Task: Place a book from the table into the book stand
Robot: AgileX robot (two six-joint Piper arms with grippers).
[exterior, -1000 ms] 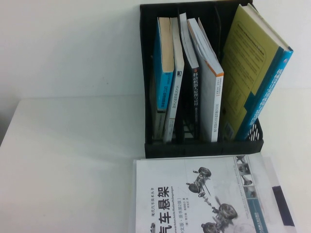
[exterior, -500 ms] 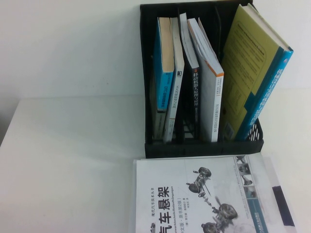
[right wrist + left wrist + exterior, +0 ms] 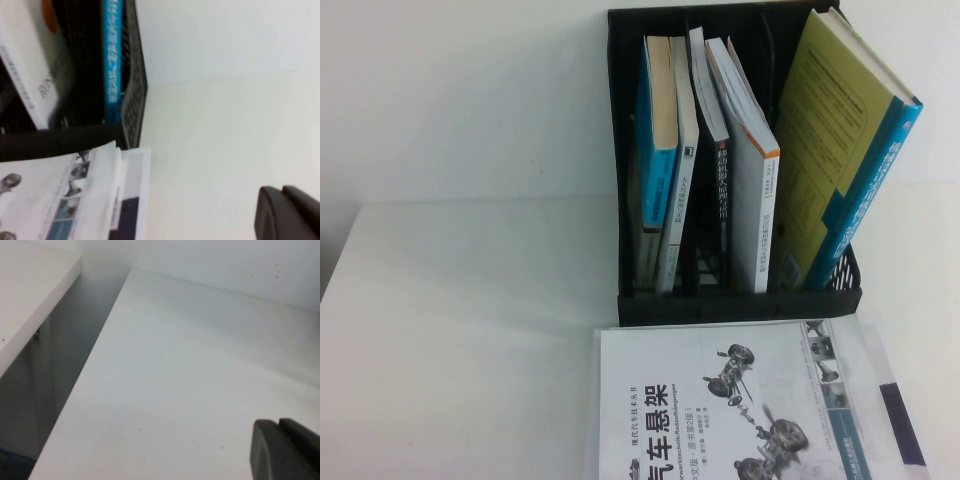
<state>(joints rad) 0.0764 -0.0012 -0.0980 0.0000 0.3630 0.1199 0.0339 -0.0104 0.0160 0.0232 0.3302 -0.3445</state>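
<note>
Left gripper (image 3: 287,450) is closed, empty, over the table (image 3: 190,375); right gripper (image 3: 290,215) looks closed, empty too; the leaning olive book (image 3: 840,150) might tip inside the book stand (image 3: 740,300).

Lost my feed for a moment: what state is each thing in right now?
book: upright in the book stand.
book stand: standing, several books in its slots.
suspension book: flat on the table.
left gripper: shut, over bare table.
right gripper: shut, beside the stand.

Colours: black book stand (image 3: 735,300), white table (image 3: 470,330).
In the stand: white-spined book (image 3: 758,215) with orange band, olive-covered book (image 3: 840,150) with blue spine, blue book (image 3: 655,140). Before it: white book (image 3: 720,400) with grey car-suspension picture, black title. Perforated side panel (image 3: 131,90) black.
</note>
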